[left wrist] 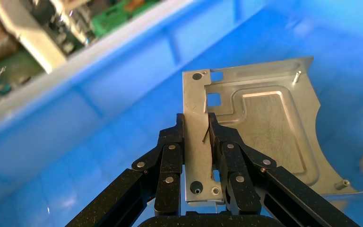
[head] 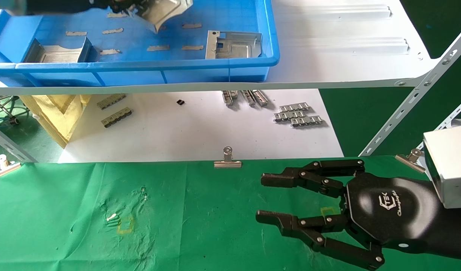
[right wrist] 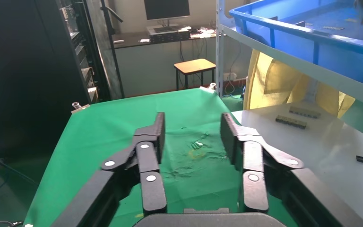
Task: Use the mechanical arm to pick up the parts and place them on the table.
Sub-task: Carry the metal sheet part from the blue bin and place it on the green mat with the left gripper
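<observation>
My left gripper (left wrist: 196, 125) is shut on the bent edge of a silvery sheet-metal part (left wrist: 264, 123) and holds it above the floor of the blue tray (left wrist: 123, 94). In the head view this held part (head: 160, 13) shows at the top edge, tilted, with the left arm dark behind it. Two more parts lie in the tray, one at its left (head: 57, 52) and one at its right (head: 234, 45). My right gripper (head: 262, 197) is open and empty over the green cloth table (head: 177, 226), and it also shows in the right wrist view (right wrist: 191, 132).
The blue tray (head: 140, 67) sits on a white metal shelf (head: 347, 49) with slanted struts at the right. Beige tape pieces lie in the tray. Small ridged metal strips (head: 298, 114) lie on the white surface below. Binder clips (head: 227, 160) edge the cloth.
</observation>
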{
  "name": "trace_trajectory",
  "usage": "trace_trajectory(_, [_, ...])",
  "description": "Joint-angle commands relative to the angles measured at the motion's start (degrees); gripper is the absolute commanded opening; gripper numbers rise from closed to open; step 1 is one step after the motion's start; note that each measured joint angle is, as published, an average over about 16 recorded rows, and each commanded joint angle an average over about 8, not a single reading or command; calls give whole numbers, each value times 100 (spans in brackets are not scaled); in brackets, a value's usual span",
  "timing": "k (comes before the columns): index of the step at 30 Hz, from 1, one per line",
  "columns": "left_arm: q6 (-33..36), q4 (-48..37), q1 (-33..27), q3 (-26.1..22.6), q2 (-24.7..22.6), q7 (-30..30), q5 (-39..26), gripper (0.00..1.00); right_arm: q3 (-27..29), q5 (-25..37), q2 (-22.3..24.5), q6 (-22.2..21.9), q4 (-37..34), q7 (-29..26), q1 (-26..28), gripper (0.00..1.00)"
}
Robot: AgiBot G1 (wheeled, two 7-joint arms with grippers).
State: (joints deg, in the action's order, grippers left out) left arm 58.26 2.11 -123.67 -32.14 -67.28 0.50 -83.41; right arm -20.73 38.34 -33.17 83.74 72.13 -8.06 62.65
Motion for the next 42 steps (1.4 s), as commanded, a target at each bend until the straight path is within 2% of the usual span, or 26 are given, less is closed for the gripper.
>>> trace_trajectory(1, [147,61,-40,61,62,85,88,0,0,0,0,0,0,0,0,100])
trace_trajectory(13, [2679,369,-43,334,637,956,576,0,-1,0,0,0,0,0,0,100])
trace_trajectory(17, [3232,568,110,367,788,1329,731,0,-1,-1,0,0,0,0,0,100])
trace_trajectory(20, [3371,939,369,329,929,1640,928,0,-1,-1,0,0,0,0,0,100])
trace_trajectory(24, [3423,1940,977,142,1322,1965,1544,0,-1,-1,0,0,0,1,0,100])
trace_trajectory(28, [3403,3198,1740,-282,1949,2077,2365,0,-1,-1,1,-1,0,1,0,100])
trace_trajectory(31, [3352,3810,2215,-729,2374,2219,2638,0,-1,-1,1,-1,0,1,0,100])
trace_trajectory(36, [3269,3842,2620,-1402,2691,2795,2345,0,-2,-1,1,-1,0,1,0,100])
trace_trajectory(42, [3210,3223,2786,-1884,2659,3484,1942,0,-2,-1,1,-1,0,1,1,100])
